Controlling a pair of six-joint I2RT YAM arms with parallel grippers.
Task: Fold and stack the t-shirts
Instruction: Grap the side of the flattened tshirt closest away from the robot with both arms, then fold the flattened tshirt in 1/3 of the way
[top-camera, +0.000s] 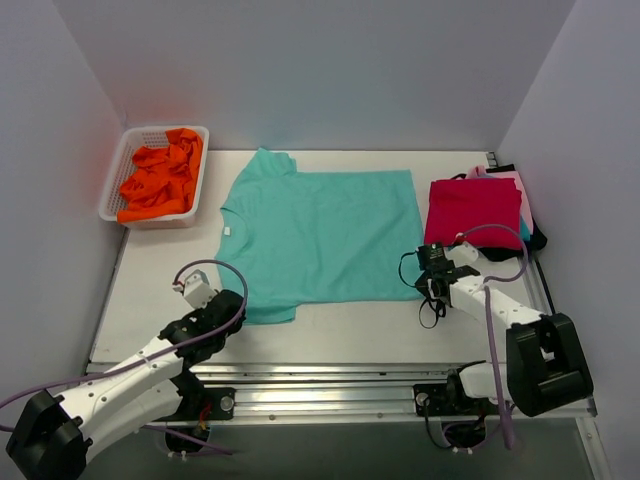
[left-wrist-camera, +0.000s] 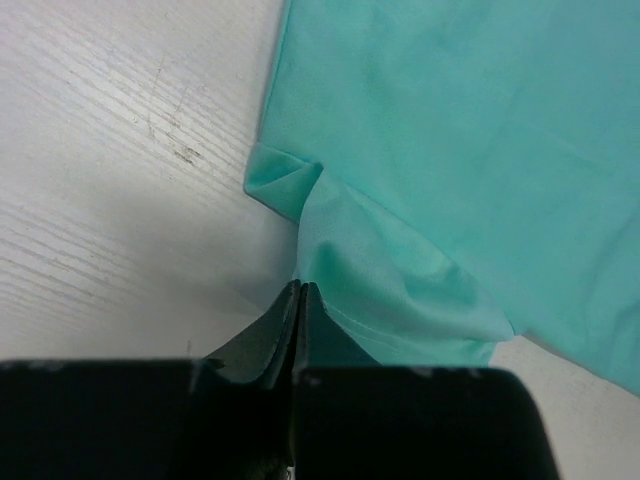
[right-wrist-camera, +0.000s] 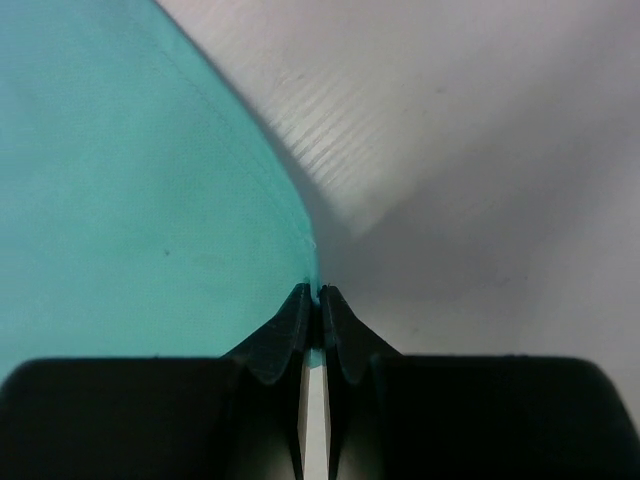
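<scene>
A teal t-shirt lies spread flat on the white table, collar to the left. My left gripper is at its near left sleeve. In the left wrist view the jaws are shut on the edge of the bunched teal sleeve. My right gripper is at the shirt's near right hem corner. In the right wrist view the jaws are shut on the teal hem edge. A stack of folded shirts with a crimson one on top lies at the right.
A white basket at the back left holds a crumpled orange shirt. Pink, teal and black edges show under the crimson shirt. Grey walls close in the table on three sides. A metal rail runs along the near edge.
</scene>
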